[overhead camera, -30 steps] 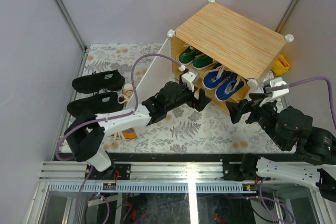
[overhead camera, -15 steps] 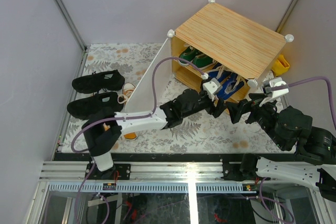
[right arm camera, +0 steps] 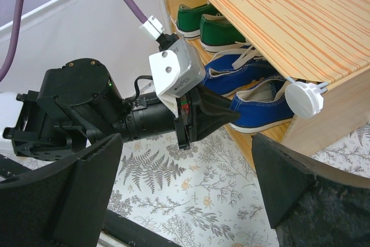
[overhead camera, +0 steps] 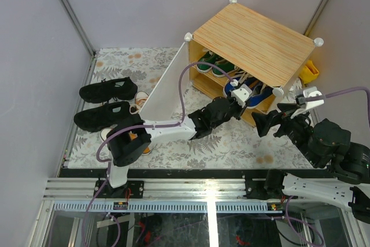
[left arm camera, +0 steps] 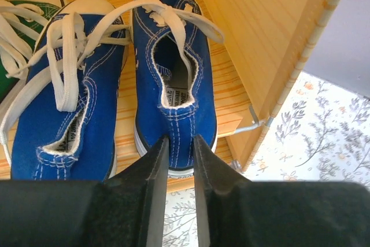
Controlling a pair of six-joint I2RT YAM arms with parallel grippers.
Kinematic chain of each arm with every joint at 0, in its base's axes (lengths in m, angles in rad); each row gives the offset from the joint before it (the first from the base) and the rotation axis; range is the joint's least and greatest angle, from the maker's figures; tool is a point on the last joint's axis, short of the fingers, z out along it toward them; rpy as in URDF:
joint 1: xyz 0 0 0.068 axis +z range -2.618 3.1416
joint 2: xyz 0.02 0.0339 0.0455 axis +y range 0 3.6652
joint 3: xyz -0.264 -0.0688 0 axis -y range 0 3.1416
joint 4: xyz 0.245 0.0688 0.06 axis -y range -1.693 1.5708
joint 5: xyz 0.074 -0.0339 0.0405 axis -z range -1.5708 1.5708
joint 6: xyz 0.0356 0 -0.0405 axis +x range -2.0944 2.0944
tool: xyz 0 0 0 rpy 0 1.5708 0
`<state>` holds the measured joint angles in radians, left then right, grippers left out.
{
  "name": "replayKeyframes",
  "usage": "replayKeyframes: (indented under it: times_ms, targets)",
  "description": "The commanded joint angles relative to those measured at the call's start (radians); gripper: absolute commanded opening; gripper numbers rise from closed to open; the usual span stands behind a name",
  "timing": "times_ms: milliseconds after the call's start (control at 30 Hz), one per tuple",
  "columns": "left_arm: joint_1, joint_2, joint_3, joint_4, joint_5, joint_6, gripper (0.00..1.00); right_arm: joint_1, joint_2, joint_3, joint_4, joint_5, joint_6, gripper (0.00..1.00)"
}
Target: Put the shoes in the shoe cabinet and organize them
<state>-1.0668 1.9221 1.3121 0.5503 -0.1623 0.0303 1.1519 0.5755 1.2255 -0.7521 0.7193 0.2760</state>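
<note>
The shoe cabinet stands at the back right, its white door swung open. Two blue shoes and green shoes sit on its wooden shelf. My left gripper is closed to a thin slit, its tips against the heel of the right-hand blue shoe, gripping nothing. In the right wrist view the left gripper tapers to that heel. The right gripper hangs wide open and empty before the cabinet's right corner. Two black shoes lie at the far left. An orange shoe is mostly hidden by the left arm.
The floor mat has a leaf print. A yellow object sits behind the cabinet's right side. White knobs jut from the cabinet corners. Grey walls close in left, back and right. The left arm's purple cable loops over the door.
The left arm has reached right, from the left-hand blue shoe to the right-hand one, and its jaws have narrowed from wide to a slit. The white door now shows a broader face. The right gripper shifted slightly.
</note>
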Motion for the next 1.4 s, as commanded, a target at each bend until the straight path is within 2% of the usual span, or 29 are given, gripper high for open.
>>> replayKeyframes:
  times_ms: [0, 33, 67, 400, 667, 800, 1000, 1067, 1233, 1367]
  targets:
    - [-0.011, 0.010, 0.032, 0.049, 0.007, 0.025, 0.08, 0.002, -0.012, 0.018, 0.018, 0.038, -0.004, 0.99]
    - [-0.010, 0.006, 0.036, 0.047, 0.021, 0.014, 0.02, 0.002, -0.012, 0.016, 0.020, 0.039, -0.004, 0.99]
    - [-0.011, 0.005, 0.043, 0.045, 0.035, 0.005, 0.00, 0.003, -0.011, 0.015, 0.021, 0.039, -0.004, 0.99]
    - [-0.005, 0.108, 0.237, -0.010, 0.133, -0.093, 0.00, 0.003, -0.009, 0.023, 0.009, 0.038, 0.005, 0.99]
    - [-0.002, 0.144, 0.263, -0.012, 0.168, -0.147, 0.02, 0.003, -0.018, 0.025, 0.002, 0.041, 0.006, 0.99]
    - [-0.002, 0.159, 0.268, -0.011, 0.188, -0.174, 0.10, 0.002, -0.020, 0.019, 0.003, 0.041, 0.007, 0.99]
    - [0.006, 0.124, 0.210, 0.001, 0.167, -0.181, 0.51, 0.002, -0.023, 0.014, 0.005, 0.041, 0.007, 0.99]
    - [0.005, 0.094, 0.178, 0.013, 0.158, -0.177, 0.59, 0.002, -0.023, 0.009, 0.008, 0.041, 0.006, 0.99]
    - [0.005, -0.014, 0.092, 0.000, 0.113, -0.170, 0.61, 0.002, -0.023, 0.004, 0.008, 0.037, 0.011, 0.99]
    - [0.005, -0.144, -0.057, 0.045, 0.074, -0.190, 0.61, 0.002, -0.029, -0.005, 0.015, 0.037, 0.011, 0.99]
